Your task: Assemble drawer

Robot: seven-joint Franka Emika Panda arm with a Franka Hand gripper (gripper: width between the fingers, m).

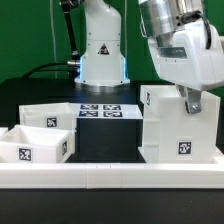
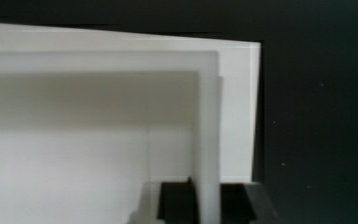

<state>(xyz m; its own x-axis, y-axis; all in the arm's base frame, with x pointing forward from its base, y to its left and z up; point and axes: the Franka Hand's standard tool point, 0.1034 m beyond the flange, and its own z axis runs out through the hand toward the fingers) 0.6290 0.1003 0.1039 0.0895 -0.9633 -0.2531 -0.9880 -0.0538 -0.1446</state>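
Observation:
The drawer's large white cube housing [image 1: 180, 125] stands on the exterior view's right, with a square tag on its front. My gripper [image 1: 188, 100] holds its top edge. In the wrist view the housing's thin wall [image 2: 206, 110] runs between my two dark fingers [image 2: 176, 203], which press against it on both sides, so my gripper [image 2: 208, 192] is shut on the wall. Two shallow white trays lie on the exterior view's left: one in front [image 1: 35, 147] and one behind it [image 1: 47, 116], each with a tag.
The marker board [image 1: 100, 110] lies flat on the dark table in front of the arm's base [image 1: 103, 62]. A long white rail-like border [image 1: 110, 176] runs along the front of the table, just before the trays and the housing.

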